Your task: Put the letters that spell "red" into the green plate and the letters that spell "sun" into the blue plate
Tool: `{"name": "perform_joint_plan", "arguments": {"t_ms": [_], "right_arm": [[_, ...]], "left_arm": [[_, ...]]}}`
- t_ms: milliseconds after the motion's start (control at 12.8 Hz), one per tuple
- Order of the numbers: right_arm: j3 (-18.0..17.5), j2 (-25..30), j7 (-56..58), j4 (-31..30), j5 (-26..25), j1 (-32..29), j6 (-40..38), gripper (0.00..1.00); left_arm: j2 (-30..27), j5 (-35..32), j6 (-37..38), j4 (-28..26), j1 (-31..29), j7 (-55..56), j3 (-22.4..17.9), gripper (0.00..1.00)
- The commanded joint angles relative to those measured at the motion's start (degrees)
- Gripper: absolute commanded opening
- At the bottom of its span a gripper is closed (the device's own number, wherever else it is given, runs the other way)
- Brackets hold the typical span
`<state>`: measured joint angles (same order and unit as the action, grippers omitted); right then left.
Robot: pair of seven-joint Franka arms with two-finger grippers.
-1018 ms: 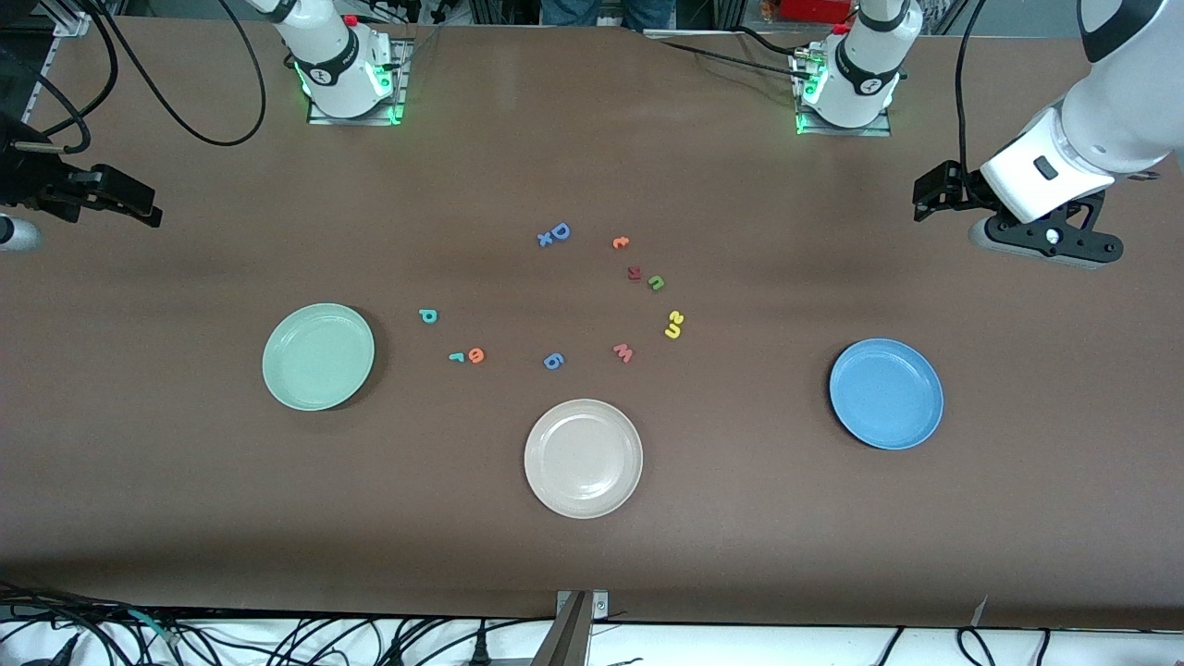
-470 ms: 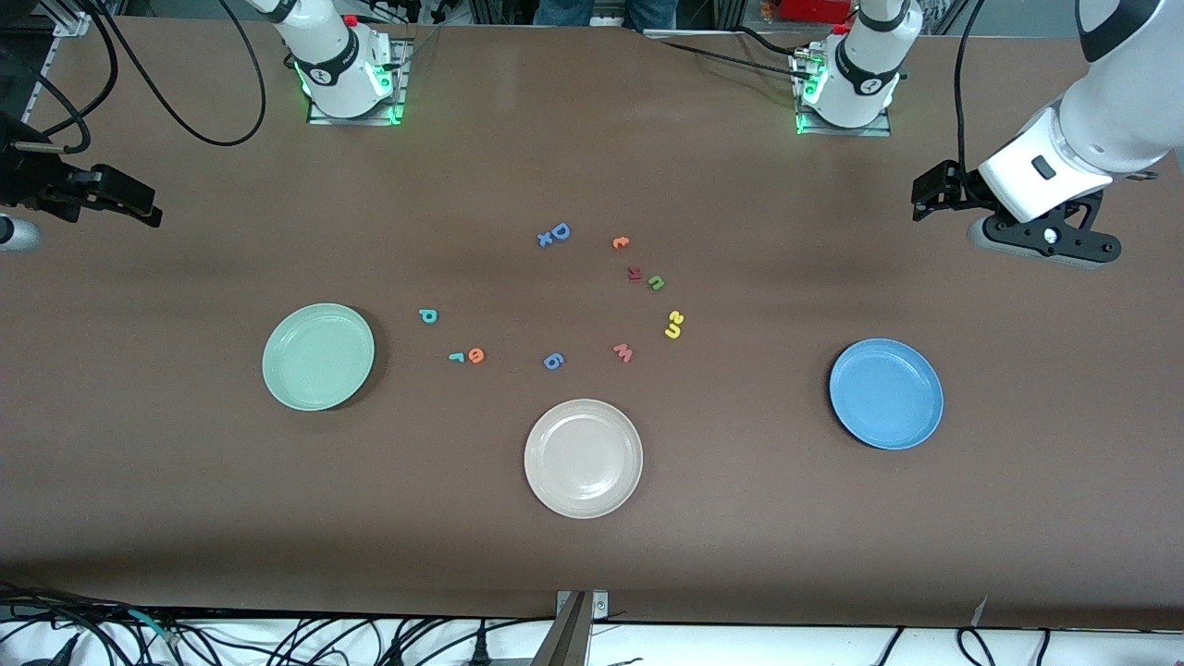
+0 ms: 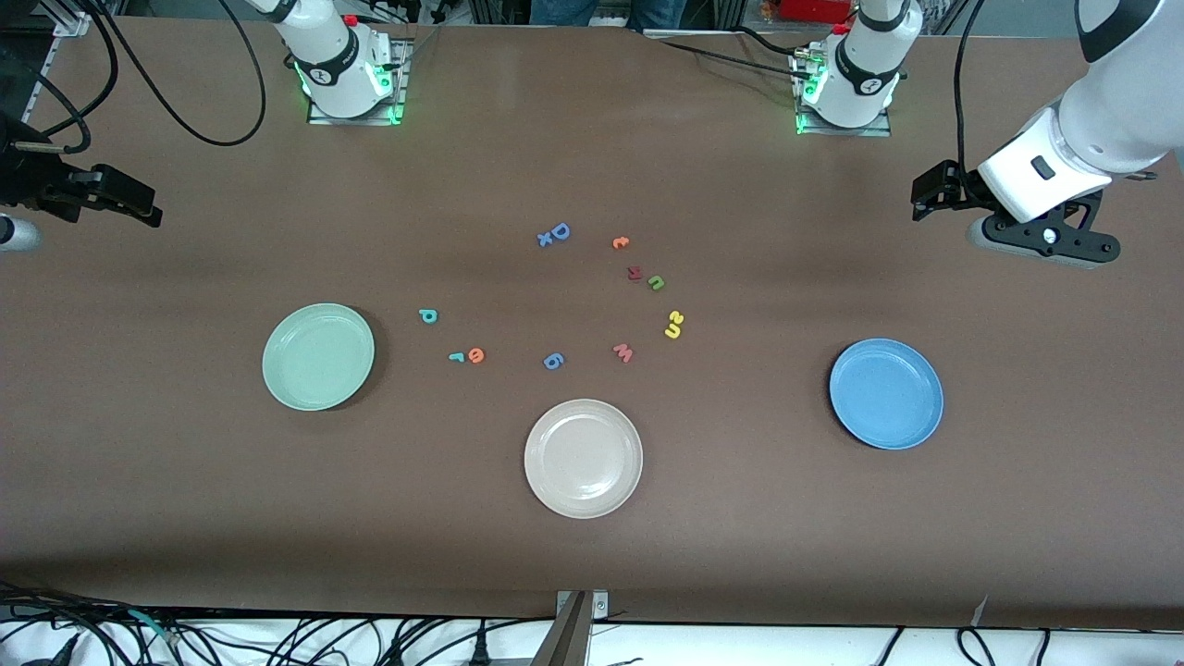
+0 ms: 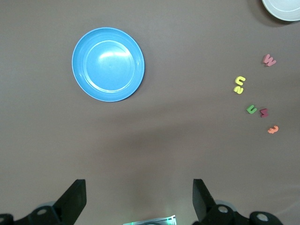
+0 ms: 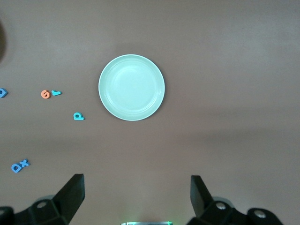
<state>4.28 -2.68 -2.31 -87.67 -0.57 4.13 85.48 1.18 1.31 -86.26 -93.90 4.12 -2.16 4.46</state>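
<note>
Starting with both grippers, left (image 4: 136, 201) and right (image 5: 133, 199), spread and empty, you should probably pinch the "d" (image 3: 427, 316) beside the green plate (image 3: 318, 356) squarely.

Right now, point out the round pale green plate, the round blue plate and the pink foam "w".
green plate (image 3: 318, 356), front view, centre.
blue plate (image 3: 886, 393), front view, centre.
pink "w" (image 3: 623, 352), front view, middle.

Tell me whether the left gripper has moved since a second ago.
No. Against the blue plate, the left gripper has kept its place and stays high over bare table, fingers open.
</note>
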Motion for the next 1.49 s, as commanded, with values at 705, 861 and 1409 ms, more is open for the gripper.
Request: {"name": "perform_joint_plan", "arguments": {"t_ms": [705, 861, 1409], "right_arm": [[0.0, 0.0, -0.2, 0.6, -0.1, 0.0, -0.3, 1.00], [0.0, 0.0, -0.3, 0.6, -0.1, 0.0, -0.3, 1.00], [0.1, 0.0, -0.1, 0.5, -0.1, -0.3, -0.3, 1.00]], "left_arm": [[0.2, 0.7, 1.0, 0.7, 0.3, 0.0, 0.0, 1.00], [0.2, 0.7, 1.0, 0.7, 0.3, 0.0, 0.0, 1.00], [0.9, 1.6, 0.7, 1.0, 0.4, -0.5, 0.1, 1.00]]}}
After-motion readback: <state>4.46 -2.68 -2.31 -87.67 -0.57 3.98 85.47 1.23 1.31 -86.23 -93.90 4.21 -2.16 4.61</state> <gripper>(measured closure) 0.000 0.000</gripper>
